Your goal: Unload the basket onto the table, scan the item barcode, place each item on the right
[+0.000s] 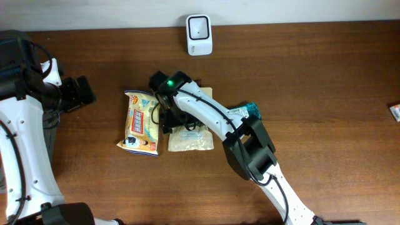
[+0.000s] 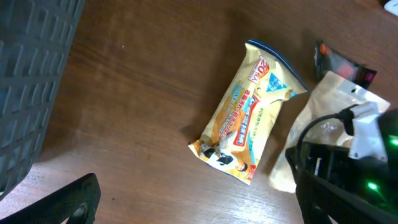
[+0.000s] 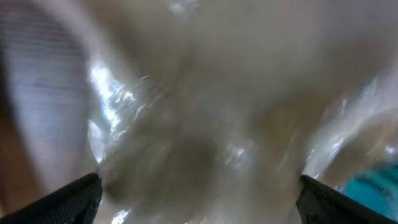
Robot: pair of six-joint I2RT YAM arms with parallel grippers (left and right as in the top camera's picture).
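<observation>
1. At the centre of the overhead frame, my right gripper (image 1: 169, 119) is down over the clear pouch (image 1: 192, 141), which lies flat on the bench (image 1: 312, 75).
2. Right wrist view is blurred. The fingers (image 3: 78, 198) sit at the far lower-left and lower-right corners, wide apart, with crinkled pouch film (image 3: 205, 124) filling the frame between them. I see no clamp on it.
3. Yellow snack packet (image 1: 140, 123) lies just left of the pouch, edges touching or nearly so; I can't tell which.
4. White scanner (image 1: 199, 34) stands at the top centre edge, well apart from both packs.
5. Teal packet (image 1: 250, 111) pokes out right of the right arm, mostly hidden.
6. Left gripper (image 1: 81, 92) is at the left of the frame, clear of the snack packet, fingers apart, nothing between them.
7. Left wrist view: one finger (image 2: 73, 200) shows bottom left, snack packet (image 2: 249, 115) at centre, pouch (image 2: 333, 99) at right, partly under the right arm.
</observation>
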